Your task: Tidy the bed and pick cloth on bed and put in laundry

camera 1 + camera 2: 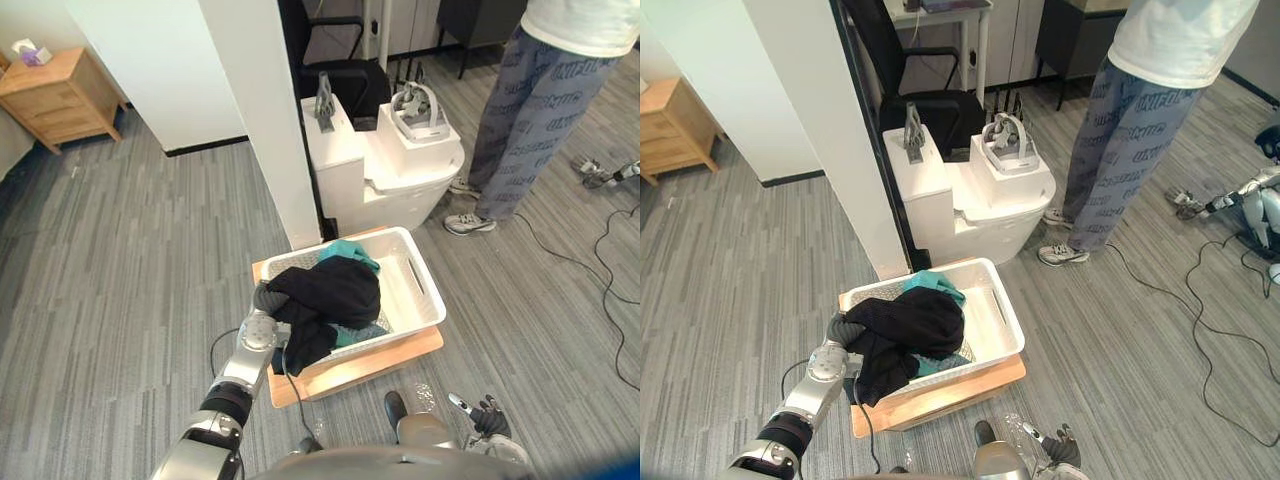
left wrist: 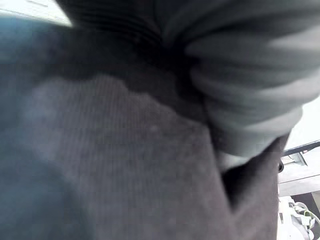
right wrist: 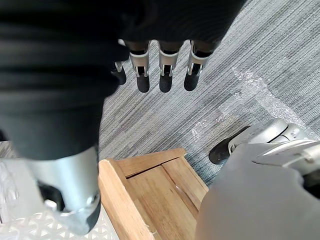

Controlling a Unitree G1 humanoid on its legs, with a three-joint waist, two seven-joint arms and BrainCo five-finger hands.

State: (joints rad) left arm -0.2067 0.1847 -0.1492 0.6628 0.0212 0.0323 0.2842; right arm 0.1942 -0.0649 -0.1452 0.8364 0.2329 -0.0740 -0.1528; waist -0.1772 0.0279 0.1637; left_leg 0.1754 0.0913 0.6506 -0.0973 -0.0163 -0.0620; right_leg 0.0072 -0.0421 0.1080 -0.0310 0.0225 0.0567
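The black cloth (image 1: 325, 295) lies in the basket (image 1: 437, 300) and spills over the rim at 7 o'clock, with a teal cloth (image 1: 345, 250) under it at 12. The left robot hand (image 1: 266, 298) is at the cloth's 9 o'clock, fingers buried, so its grip cannot be told. The right robot hand (image 3: 164, 70) hangs over the floor (image 1: 120, 280) at the basket's 5 o'clock, fingers straight, apart, holding nothing. The basket sits on a wooden board (image 1: 390, 362).

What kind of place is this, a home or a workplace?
Probably an office or lab staged as a bedroom: a wooden nightstand, a white laundry basket of clothes, but also a black office chair.
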